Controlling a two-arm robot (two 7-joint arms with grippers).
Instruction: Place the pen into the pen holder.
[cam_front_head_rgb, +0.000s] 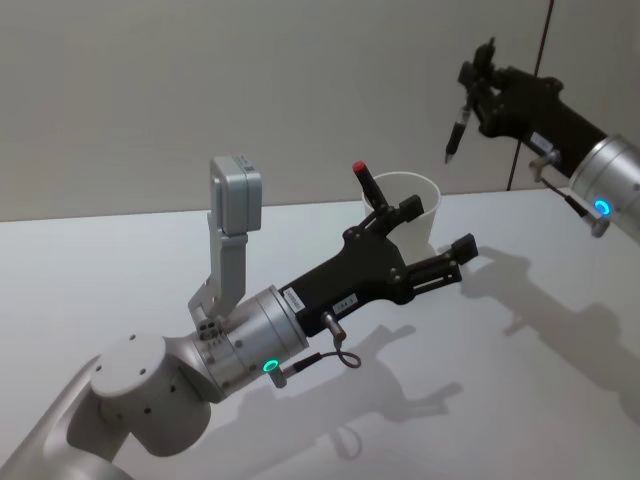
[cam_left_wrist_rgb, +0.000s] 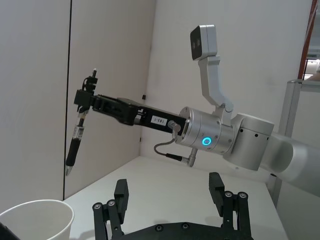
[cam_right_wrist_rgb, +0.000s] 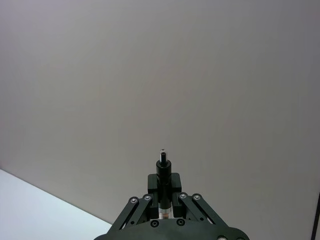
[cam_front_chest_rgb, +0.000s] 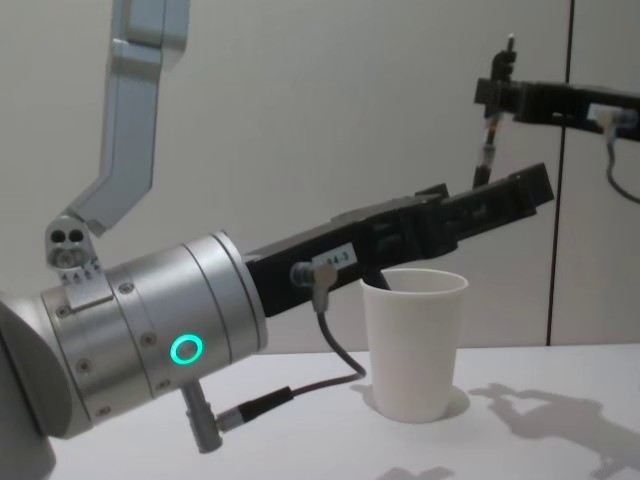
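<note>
The pen holder (cam_front_head_rgb: 418, 190) is a white paper cup (cam_front_chest_rgb: 415, 340) standing upright on the table, also seen in the left wrist view (cam_left_wrist_rgb: 35, 220). A black pen (cam_front_head_rgb: 457, 130) hangs tip down, high in the air to the right of the cup and above its rim. My right gripper (cam_front_head_rgb: 485, 85) is shut on the pen's upper end (cam_left_wrist_rgb: 77, 140) (cam_right_wrist_rgb: 162, 167). My left gripper (cam_front_head_rgb: 438, 228) is open and empty, its fingers (cam_left_wrist_rgb: 120, 195) spread just in front of the cup. A dark stick with a red tip (cam_front_head_rgb: 362, 178) rises by the cup's near-left rim.
The white table (cam_front_head_rgb: 520, 400) stretches out around the cup, with a plain wall behind it. My left forearm (cam_front_chest_rgb: 160, 350) lies low across the near left. The right arm (cam_left_wrist_rgb: 220, 140) reaches in from the right, well above the table.
</note>
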